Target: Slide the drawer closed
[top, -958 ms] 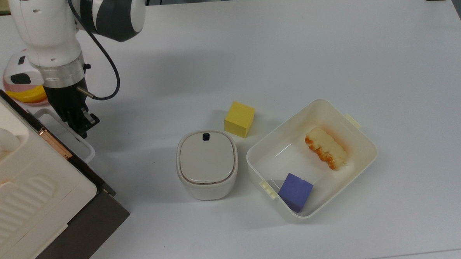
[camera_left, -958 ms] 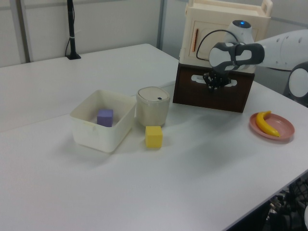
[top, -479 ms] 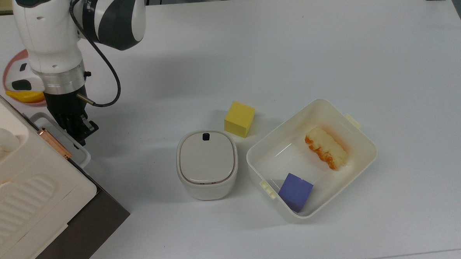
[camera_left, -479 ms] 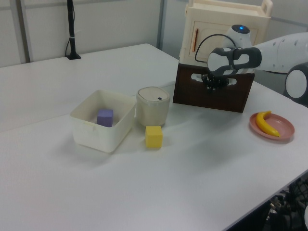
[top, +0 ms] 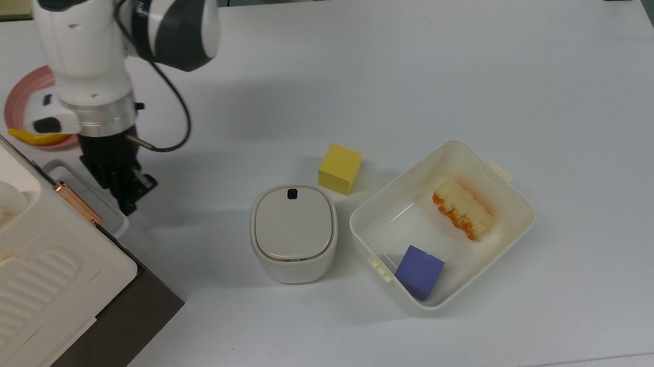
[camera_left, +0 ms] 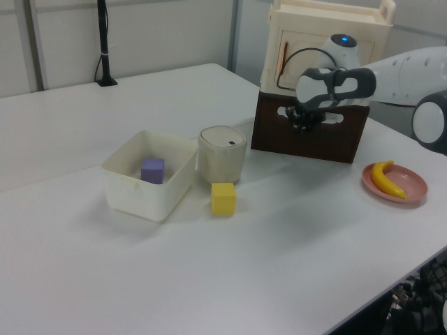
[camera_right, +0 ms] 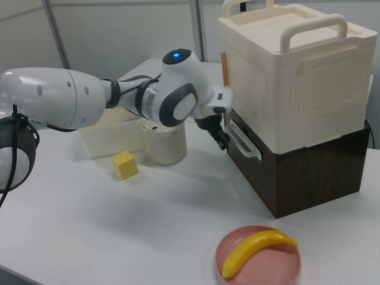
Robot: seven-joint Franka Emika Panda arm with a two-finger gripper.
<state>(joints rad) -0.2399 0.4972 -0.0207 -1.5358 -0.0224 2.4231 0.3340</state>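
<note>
White tabletop [top: 465, 67], matte, spans whole scene; pale wall panels behind in left view. Cream cabinet [camera_right: 291, 71] at top view's lower left, drawer [camera_right: 297, 172] beneath it, dark front flush, white handle [top: 87, 194] protruding. Gripper [top: 132, 200] just beside handle; fingers closed. Yellow cube [top: 339, 168], lidded bin [top: 294, 233], tub [top: 512, 197] mid-table. Banana [camera_right: 255, 252] on pink plate [camera_right: 237, 267].

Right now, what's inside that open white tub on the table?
The white tub holds a purple cube and an orange-and-cream piece of food. In the left view the tub's wall covers the food, leaving just the cube.
</note>
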